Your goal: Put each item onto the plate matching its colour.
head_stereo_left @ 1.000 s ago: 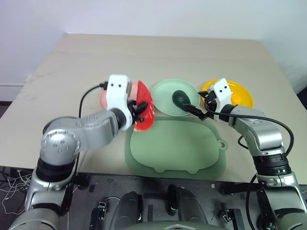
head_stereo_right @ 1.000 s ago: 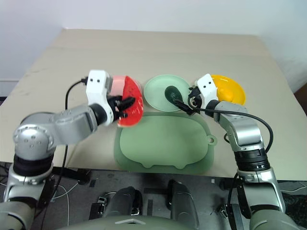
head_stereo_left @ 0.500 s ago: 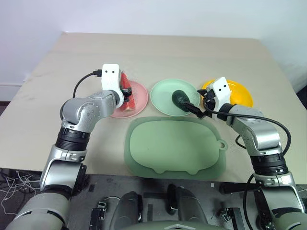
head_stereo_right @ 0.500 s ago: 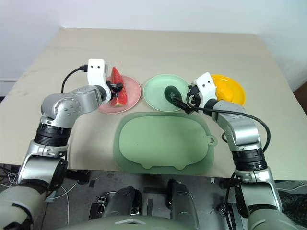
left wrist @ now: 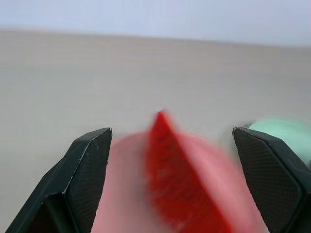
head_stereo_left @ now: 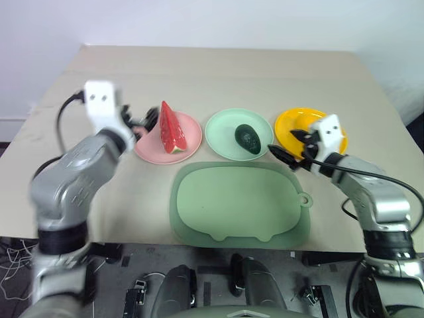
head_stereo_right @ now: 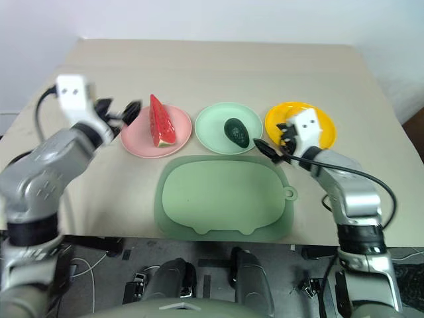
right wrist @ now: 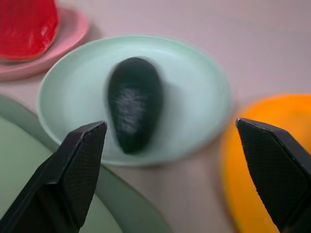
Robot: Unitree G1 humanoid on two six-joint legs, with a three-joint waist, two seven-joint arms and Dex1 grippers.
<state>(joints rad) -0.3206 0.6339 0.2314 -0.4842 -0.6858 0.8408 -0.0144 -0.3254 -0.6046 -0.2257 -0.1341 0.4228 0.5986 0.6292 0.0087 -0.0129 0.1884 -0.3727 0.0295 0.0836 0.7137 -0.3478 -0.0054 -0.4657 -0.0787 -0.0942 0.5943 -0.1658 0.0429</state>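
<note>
Watermelon wedge stands on edge on the pink plate, red face out, rind down. Avocado lies on the mint plate. Yellow plate sits at the robot's right end of the row; the right wrist covers part of it, so I cannot tell whether the yellow fruit is on it. Large green mat in front of the plates is bare.

Left gripper: fingers spread wide, nothing between them, wedge and pink plate just ahead of it in the wrist view. Right gripper: also spread wide and empty, near the avocado but apart from it.

Risks from here:
- The wedge balances on a narrow base. A brush from the left fingers, close beside the plate, would likely tip it over or off the rim.
- The right fingertips hang low between the mint and yellow plates; a careless sweep could nudge either plate or roll the avocado.
- If the yellow fruit is not yet placed, the task is unfinished.

Against a second ago: the left gripper was then clamped on the wedge, carried over the pink plate's near edge. Now the wedge is down and released, and the gripper has pulled off to the robot's left. The right gripper has backed away from the avocado toward the yellow plate, jaws wide throughout.
</note>
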